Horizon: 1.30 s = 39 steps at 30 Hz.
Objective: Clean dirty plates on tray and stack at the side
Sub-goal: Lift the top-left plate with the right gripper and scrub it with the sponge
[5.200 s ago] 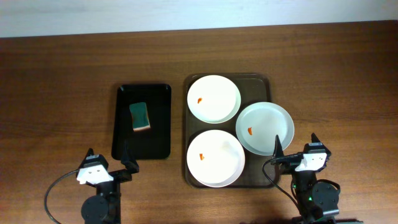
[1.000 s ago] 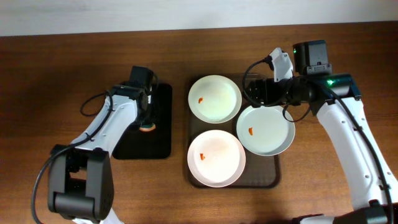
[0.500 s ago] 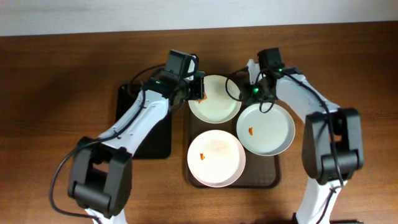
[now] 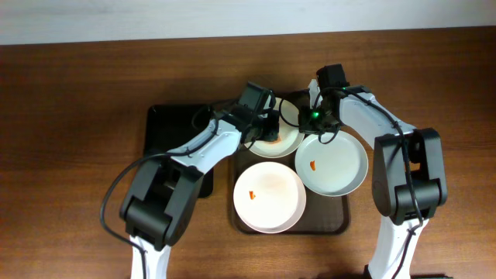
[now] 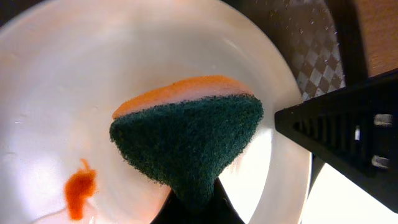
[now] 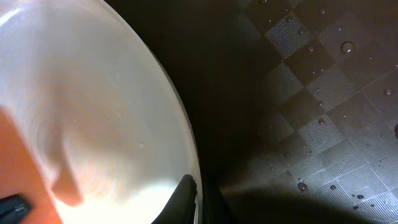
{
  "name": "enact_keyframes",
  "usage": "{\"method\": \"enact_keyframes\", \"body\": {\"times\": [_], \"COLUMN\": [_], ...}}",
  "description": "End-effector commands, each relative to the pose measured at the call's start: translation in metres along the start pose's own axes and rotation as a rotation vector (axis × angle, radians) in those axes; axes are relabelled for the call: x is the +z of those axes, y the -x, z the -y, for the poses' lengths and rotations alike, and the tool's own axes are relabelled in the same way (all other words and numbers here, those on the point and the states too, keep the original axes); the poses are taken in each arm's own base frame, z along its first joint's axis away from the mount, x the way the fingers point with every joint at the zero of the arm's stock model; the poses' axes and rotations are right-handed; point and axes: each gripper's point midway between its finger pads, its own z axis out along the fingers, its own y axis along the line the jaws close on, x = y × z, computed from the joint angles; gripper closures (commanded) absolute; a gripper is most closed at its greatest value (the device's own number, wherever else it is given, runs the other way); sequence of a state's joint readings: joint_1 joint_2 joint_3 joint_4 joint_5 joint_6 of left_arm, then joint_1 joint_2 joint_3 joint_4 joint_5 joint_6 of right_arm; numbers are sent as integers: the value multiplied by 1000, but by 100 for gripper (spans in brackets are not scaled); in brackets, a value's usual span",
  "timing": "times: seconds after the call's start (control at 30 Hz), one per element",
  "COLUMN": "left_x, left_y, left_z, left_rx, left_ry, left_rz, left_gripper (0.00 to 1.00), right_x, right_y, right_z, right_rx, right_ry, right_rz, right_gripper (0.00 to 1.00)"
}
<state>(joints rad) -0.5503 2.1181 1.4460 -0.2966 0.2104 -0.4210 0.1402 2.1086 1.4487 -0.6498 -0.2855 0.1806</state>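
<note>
Three white dirty plates lie on the brown tray [image 4: 335, 215]. Over the far plate [image 4: 288, 138] my left gripper [image 4: 267, 130] is shut on a green and orange sponge [image 5: 186, 134], which sits just right of that plate's orange smear [image 5: 79, 190]. At the same plate's right rim [image 6: 180, 124] my right gripper [image 6: 200, 202] is shut, one finger inside and one outside. The right plate [image 4: 337, 163] and the near plate [image 4: 271, 198] each show a small smear.
A smaller black tray [image 4: 159, 139] lies left of the brown one, partly under my left arm. The two arms meet over the far end of the brown tray. Wet checkered tray floor [image 6: 311, 93] shows beside the pinched rim.
My left arm carried the sponge from the black tray to above the far plate. My right gripper came down at that plate's right edge and shut on its rim.
</note>
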Motion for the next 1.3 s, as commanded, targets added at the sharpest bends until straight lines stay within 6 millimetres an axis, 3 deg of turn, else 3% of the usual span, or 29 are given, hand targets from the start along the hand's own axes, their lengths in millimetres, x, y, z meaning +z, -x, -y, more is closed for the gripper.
{"method": "enact_keyframes", "body": {"times": [0.0,0.1,0.27,0.3,0.47,0.57,0.63,0.7,0.77,0.9,1.0,1.17,1.2,1.27], "left_x": [27,19,-5,-13,-58,-86,-125,-146,-135,-36,2,37,30,13], "left_y": [-15,-10,7,17,76,87,90,93,89,67,43,11,10,9], "left_z": [-25,-71,-109,-113,-81,-67,-63,-48,-41,-29,-32,-53,-71,-85], "left_rx": [-59,-68,117,166,180,148,91,37,36,117,111,122,164,220], "left_ry": [55,276,529,580,600,586,545,361,295,310,337,446,589,752], "left_rz": [-47,-7,7,14,74,46,7,-1,-27,-40,-90,-158,-147,-140], "left_gripper": [100,100,100,100,100,100,100,100,100,100,100,100,100,100], "right_x": [9,9,9,9,9,-3,-30,-45,-44,-44,-44,-44,-44,-44], "right_y": [-10,-13,-18,-18,-19,-12,5,12,10,5,4,4,4,3], "right_z": [1,2,3,3,3,8,8,2,2,3,3,3,3,3], "right_rx": [6,10,15,16,17,23,-38,-62,-60,-55,-54,-55,-54,-54], "right_ry": [-14,-17,-20,-21,-22,-37,-40,-35,-36,-38,-38,-38,-39,-39], "right_rz": [-39,-52,-71,-74,-77,-50,21,57,49,31,28,28,25,25], "right_gripper": [93,93,94,94,95,95,96,96,96,96,96,96,96,96]}}
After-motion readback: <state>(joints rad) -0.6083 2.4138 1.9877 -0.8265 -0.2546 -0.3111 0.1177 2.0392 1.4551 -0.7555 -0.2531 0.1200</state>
